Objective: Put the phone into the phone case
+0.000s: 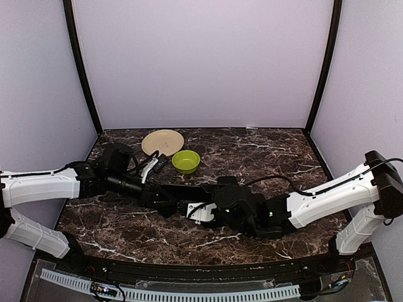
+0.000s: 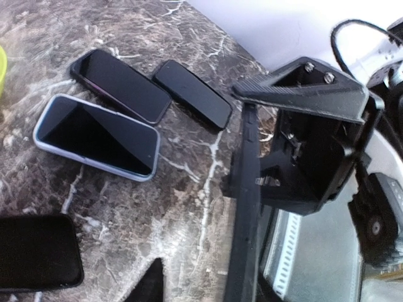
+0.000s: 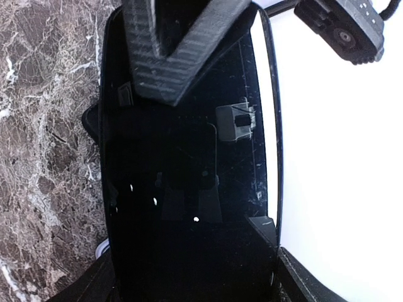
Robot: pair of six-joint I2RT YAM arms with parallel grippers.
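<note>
My right gripper (image 3: 189, 280) is shut on a black phone (image 3: 189, 163), gripping it across its width above the table. In the left wrist view this phone (image 2: 244, 189) stands edge-on. My left gripper (image 2: 195, 286) is around its near end, and the one visible fingertip (image 2: 148, 284) stands apart from the phone with marble showing between; the other finger is hidden. The lavender phone case (image 2: 94, 135) lies flat on the table, and its inside looks dark and glossy. In the top view both grippers (image 1: 169, 200) (image 1: 203, 206) meet at mid-table over the phone (image 1: 186, 189).
Two bare black phones (image 2: 123, 85) (image 2: 192, 93) lie beside the case, and a third (image 2: 38, 251) lies nearer. A beige plate (image 1: 162, 142) and a green bowl (image 1: 186, 162) sit at the back. The table's front edge (image 2: 264, 264) is close below the held phone.
</note>
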